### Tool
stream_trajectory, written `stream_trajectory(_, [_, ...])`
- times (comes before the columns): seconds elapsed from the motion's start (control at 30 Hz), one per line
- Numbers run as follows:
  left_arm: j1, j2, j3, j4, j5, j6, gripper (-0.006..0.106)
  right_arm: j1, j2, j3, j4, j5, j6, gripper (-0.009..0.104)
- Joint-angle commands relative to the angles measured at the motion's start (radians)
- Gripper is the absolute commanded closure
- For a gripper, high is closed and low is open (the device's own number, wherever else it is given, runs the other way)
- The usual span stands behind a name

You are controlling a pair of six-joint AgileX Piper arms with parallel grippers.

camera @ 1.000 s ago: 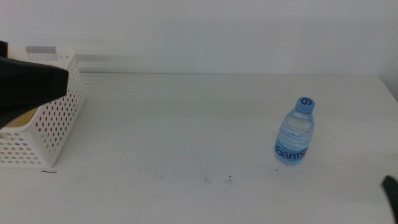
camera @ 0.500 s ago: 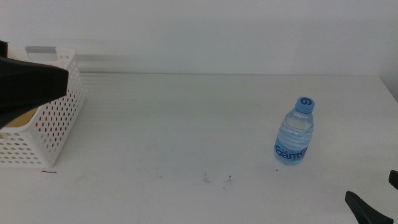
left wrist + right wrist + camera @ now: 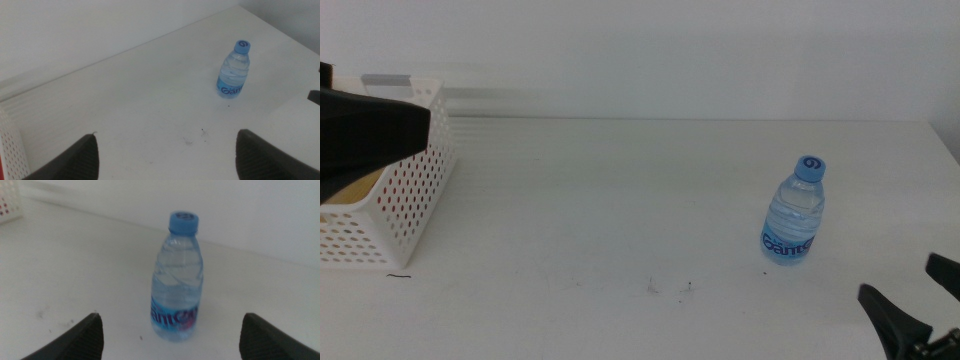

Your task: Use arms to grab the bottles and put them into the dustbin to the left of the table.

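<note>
Water bottle (image 3: 794, 212) stood upright on the table (image 3: 620, 220), right of centre. Right gripper (image 3: 918, 300) sat near it, jaws spread, empty. Left gripper (image 3: 165, 155), also spread, hung over the dustbin (image 3: 405, 200). Bottle judged light, smooth, squeezable; grip mid-body.
</note>
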Motion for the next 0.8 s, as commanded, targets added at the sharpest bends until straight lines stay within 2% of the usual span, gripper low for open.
stream_trajectory(0.0, [-0.006, -0.005, 0.006, 0.004, -0.012, 0.000, 0.007, -0.007, 0.064, 0.004, -0.032, -0.128, 0.003, 0.003])
stream_trajectory(0.13, [-0.006, -0.005, 0.006, 0.004, -0.014, 0.000, 0.007, -0.007, 0.173, 0.004, -0.076, -0.274, 0.034, 0.003])
stream_trajectory(0.3, [-0.006, -0.005, 0.006, 0.006, -0.014, 0.000, 0.007, -0.007, 0.328, 0.004, -0.083, -0.462, 0.045, 0.003])
stream_trajectory(0.43, [-0.006, -0.005, 0.006, 0.006, -0.014, 0.000, 0.007, -0.007, 0.453, 0.004, -0.046, -0.552, 0.050, 0.003])
stream_trajectory(0.67, [-0.006, -0.005, 0.006, 0.004, -0.014, 0.000, 0.007, -0.007, 0.571, 0.004, 0.030, -0.606, 0.048, 0.003])
stream_trajectory(0.77, [-0.006, -0.005, 0.006, 0.004, -0.014, 0.000, 0.007, -0.010, 0.590, 0.004, 0.037, -0.643, 0.046, 0.003])
